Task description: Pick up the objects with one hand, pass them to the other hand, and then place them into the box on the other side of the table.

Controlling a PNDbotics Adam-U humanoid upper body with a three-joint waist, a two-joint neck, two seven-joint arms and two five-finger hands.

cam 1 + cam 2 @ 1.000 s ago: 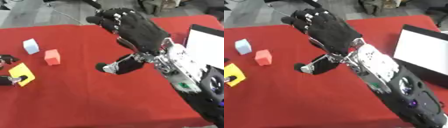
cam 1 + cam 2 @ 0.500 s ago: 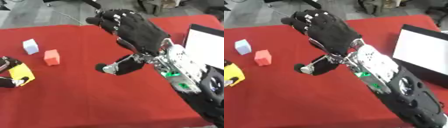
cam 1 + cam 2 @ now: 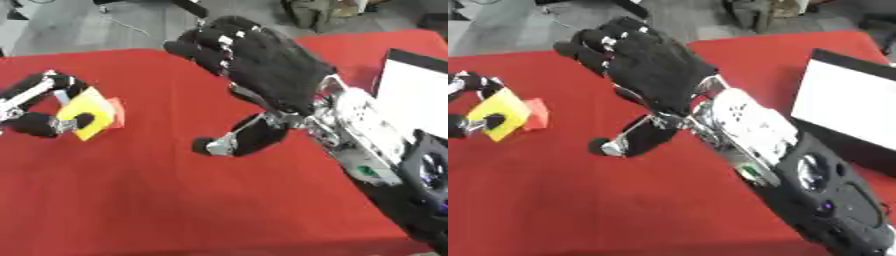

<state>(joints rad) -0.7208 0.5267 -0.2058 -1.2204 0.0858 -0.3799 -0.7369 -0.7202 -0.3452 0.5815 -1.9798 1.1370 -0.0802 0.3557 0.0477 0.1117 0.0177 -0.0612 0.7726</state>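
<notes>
So the red table (image 3: 157, 200) fills most of the view, with loads of bare cloth in the near and middle part, plenty of room to swing things through. The right hand (image 3: 262, 75) hangs big over the middle, fingers spread and reaching far-left, thumb dropped down toward the cloth, holding nothing. My guess is it's parked there as the catcher for the handoff. At the right edge sits the box (image 3: 850, 107), white inside with a dark rim, close to the right forearm, so the drop should be a short trip, just watch that near rim. Over at the left edge the left hand (image 3: 39, 107) has its fingers curled round the yellow block (image 3: 87, 112), pinching it tilted, seemingly lifted. A small red block (image 3: 535, 114) peeks out just behind it, touching or not I can't tell.
</notes>
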